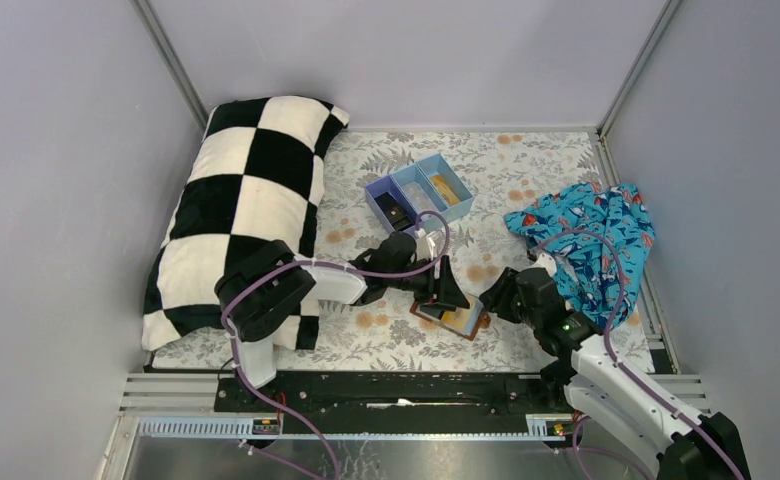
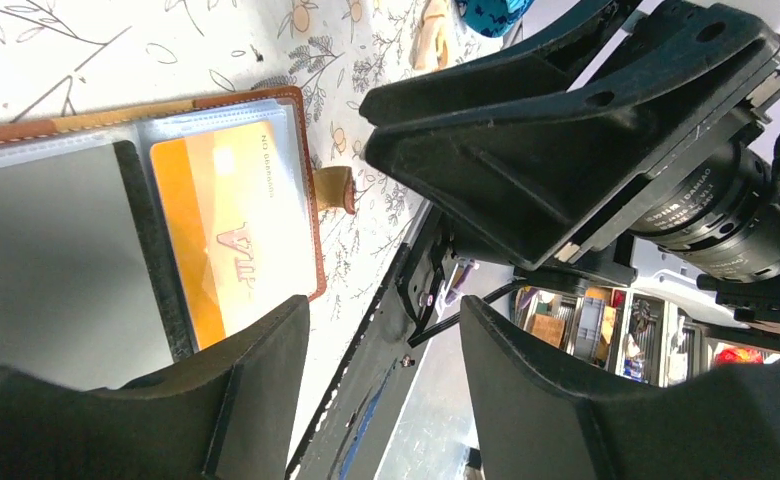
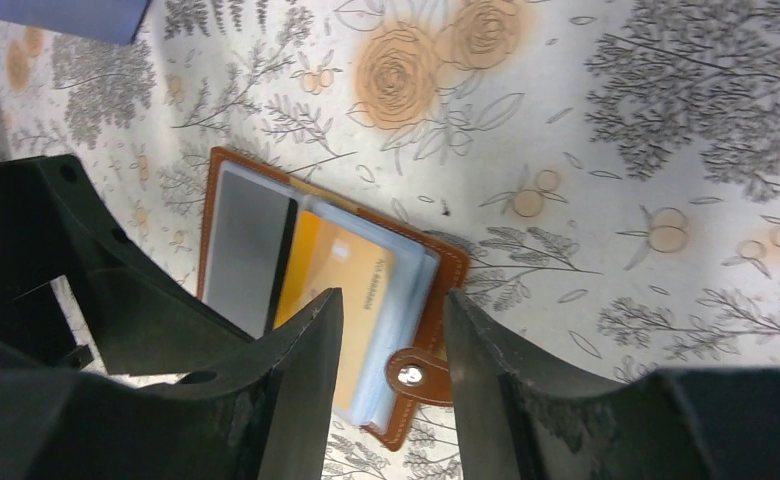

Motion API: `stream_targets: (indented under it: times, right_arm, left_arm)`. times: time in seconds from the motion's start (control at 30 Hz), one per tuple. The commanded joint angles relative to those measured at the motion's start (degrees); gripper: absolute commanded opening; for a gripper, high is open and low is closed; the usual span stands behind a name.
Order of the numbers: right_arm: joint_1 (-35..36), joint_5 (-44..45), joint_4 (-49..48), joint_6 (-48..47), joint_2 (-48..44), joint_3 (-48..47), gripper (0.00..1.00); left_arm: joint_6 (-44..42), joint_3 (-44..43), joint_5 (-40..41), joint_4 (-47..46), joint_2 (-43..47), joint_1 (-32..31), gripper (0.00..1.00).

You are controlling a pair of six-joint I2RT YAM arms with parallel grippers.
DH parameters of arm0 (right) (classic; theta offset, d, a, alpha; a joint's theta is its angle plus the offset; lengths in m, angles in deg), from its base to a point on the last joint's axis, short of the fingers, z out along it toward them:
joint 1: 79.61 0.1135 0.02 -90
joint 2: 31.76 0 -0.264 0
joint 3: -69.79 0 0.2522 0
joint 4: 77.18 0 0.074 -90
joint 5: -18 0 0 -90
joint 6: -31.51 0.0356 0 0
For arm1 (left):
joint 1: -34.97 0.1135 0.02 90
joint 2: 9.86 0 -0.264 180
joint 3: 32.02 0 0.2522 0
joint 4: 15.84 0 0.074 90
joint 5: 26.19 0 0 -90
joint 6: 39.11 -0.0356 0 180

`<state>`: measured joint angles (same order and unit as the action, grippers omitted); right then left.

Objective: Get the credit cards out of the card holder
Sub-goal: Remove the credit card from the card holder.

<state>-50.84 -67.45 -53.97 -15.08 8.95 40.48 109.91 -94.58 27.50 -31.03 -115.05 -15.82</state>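
The brown leather card holder [image 1: 453, 320] lies open on the floral cloth near the front. In the right wrist view its stitched edge [image 3: 446, 268] and snap tab [image 3: 411, 375] show. Clear sleeves hold a yellow-gold card [image 3: 341, 280] and a grey card [image 3: 246, 250]. Both also show in the left wrist view, the yellow card [image 2: 231, 220] beside the grey one [image 2: 46, 260]. My left gripper [image 2: 386, 330] is open and empty over the holder's edge. My right gripper [image 3: 394, 300] is open and empty just above the sleeves and tab. The two grippers [image 1: 444, 288] [image 1: 501, 298] face each other across the holder.
A blue three-compartment tray [image 1: 456, 213] with small items stands behind the holder. A black-and-white checked pillow [image 1: 246, 210] lies at the left. A blue patterned cloth [image 1: 591, 240] lies at the right. The table's front rail [image 1: 396, 385] is close by.
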Motion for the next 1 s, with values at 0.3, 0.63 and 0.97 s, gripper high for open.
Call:
stream_targets:
  times: [0.3,0.63,0.97]
  right_arm:
    - [0.14,-1.42,0.76,-4.01,-0.76,-2.53,0.48]
    - [0.16,-13.94,-13.69,-4.10,11.14,0.23,0.26]
    - [0.14,-9.11,-6.45,-4.31,12.98,-1.14,0.30]
  left_arm:
    - [-3.29,-1.97,4.03,5.21,3.26,-0.01,0.62]
    - [-7.36,-4.48,7.81,13.29,1.87,0.17,0.62]
    - [-9.98,-6.54,8.67,17.00,-0.10,0.18,0.62]
